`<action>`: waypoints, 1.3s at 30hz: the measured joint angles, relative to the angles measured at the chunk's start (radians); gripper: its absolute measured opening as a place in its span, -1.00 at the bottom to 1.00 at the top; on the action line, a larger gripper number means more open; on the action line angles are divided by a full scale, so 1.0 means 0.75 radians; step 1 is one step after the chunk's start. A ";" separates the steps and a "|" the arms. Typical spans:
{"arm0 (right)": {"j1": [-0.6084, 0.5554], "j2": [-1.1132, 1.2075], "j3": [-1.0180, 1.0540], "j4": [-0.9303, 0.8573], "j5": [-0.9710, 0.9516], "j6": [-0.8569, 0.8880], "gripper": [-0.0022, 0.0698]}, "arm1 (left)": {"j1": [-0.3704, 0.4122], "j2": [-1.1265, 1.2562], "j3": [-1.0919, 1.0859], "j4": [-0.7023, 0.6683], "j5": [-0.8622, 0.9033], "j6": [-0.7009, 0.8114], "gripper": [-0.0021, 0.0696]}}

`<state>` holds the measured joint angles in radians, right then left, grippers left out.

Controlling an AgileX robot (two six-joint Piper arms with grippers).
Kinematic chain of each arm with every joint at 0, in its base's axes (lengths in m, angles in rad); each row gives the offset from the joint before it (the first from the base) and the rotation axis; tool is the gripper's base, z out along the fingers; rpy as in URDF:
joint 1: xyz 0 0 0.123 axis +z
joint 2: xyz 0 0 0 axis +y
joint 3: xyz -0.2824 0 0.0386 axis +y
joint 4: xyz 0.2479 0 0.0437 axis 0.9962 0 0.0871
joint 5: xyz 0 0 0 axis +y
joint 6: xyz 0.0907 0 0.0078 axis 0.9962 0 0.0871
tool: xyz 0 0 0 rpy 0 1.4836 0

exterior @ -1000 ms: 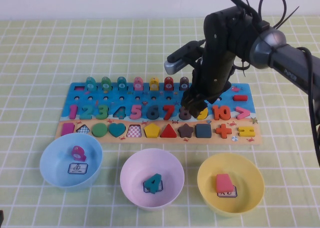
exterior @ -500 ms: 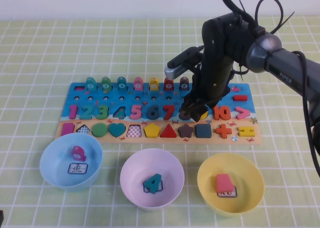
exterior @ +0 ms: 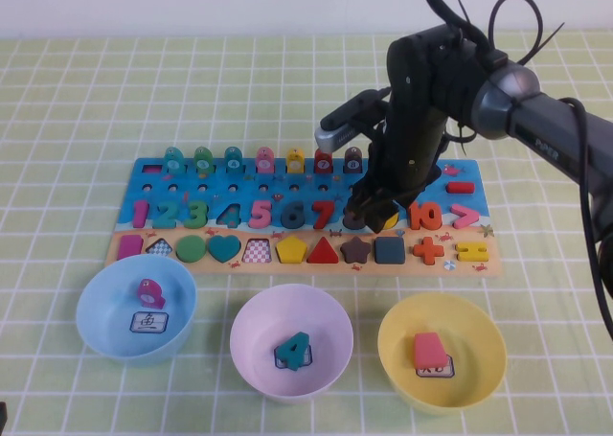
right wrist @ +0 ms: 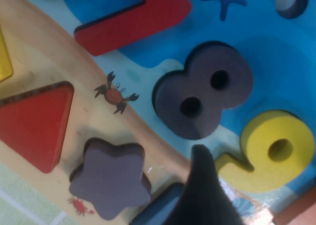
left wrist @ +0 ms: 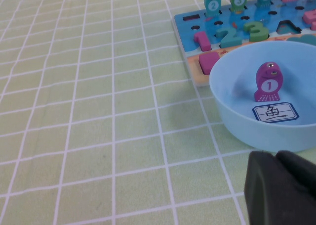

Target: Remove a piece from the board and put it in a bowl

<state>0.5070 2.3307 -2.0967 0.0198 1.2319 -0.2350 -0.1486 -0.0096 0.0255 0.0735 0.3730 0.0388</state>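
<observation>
The board lies across the middle of the table. The yellow numeral 9 sits in its slot next to the dark 8; in the high view only a sliver of the 9 shows beside the arm. My right gripper is low over the 8 and 9, open and holding nothing. One of its fingers stands by the 9's tail; the other is out of view. The pale pink bowl stands in front of the board and holds a teal 4. My left gripper is shut and empty beside the blue bowl.
A light blue bowl with a purple fish piece stands at front left, and a yellow bowl with a pink block at front right. Pegs stand along the board's far edge. A green checked cloth covers the table.
My right gripper came down a little onto the 8 and 9 between the first and second frames, then held still. The pieces and bowls have not moved.
</observation>
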 joint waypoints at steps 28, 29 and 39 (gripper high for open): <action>0.000 0.006 -0.187 -0.017 0.007 0.060 -0.05 | 0.000 0.000 0.000 0.000 0.000 0.000 -0.96; 0.000 -0.009 -0.187 -0.017 0.007 0.063 -0.05 | 0.000 0.000 0.000 0.000 0.000 0.000 -0.96; 0.058 -0.161 -0.191 0.087 0.009 0.045 -0.05 | 0.000 0.000 0.000 0.000 0.000 0.000 -0.96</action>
<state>0.5509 2.2101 -2.2401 0.0852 1.2387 -0.2011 -0.1486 -0.0096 0.0255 0.0735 0.3730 0.0388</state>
